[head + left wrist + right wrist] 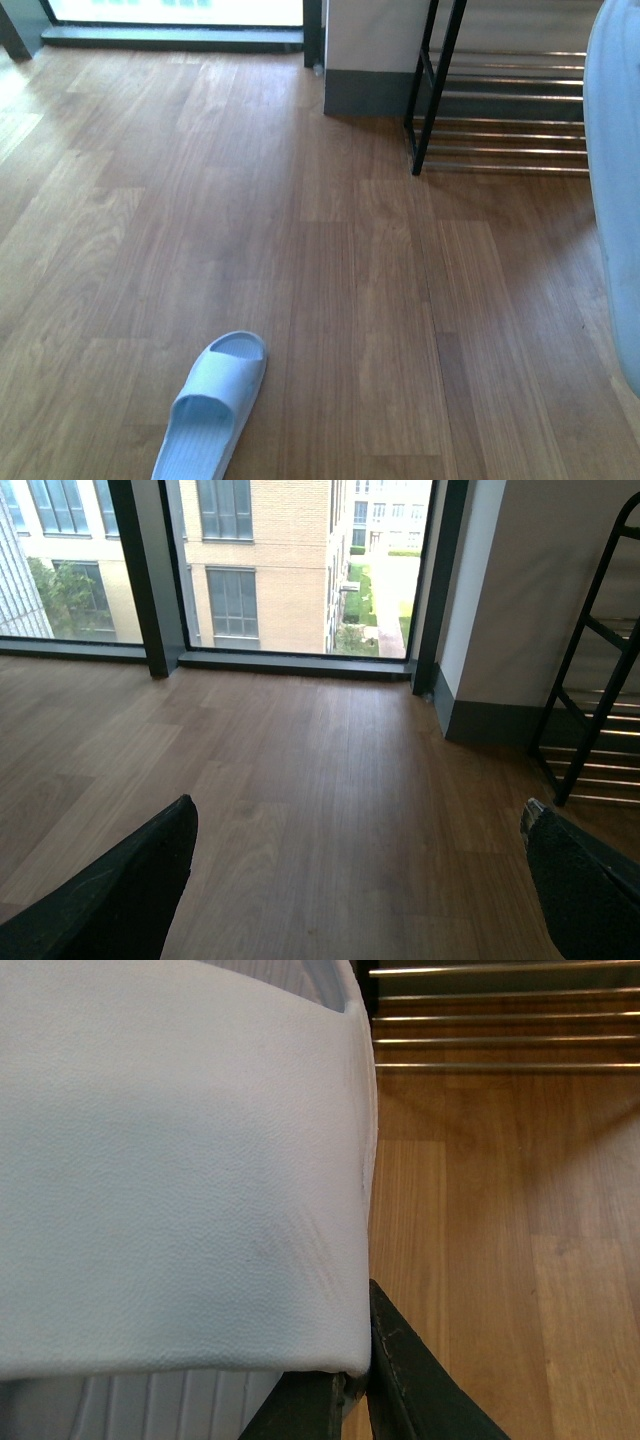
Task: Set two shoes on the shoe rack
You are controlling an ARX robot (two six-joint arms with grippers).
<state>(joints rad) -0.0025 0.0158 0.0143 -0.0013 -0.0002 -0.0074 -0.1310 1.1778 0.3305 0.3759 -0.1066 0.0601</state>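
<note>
Currently one slide (180,1160) hangs off the floor (350,300) in the right gripper (355,1388), fingers pinching its edge. It sits near the rack (510,122), probably staged for a tier. Other slide (212,405) lies on the floor, well apart from the rack. Left gripper (360,820) is spread wide and empty. No readable branding or text.

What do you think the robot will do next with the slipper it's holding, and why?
Probably ease the right gripper forward toward the shoe rack: it holds one pale blue slide, the rack's chrome bars lie just ahead, and the other slide lies on the floor.
</note>
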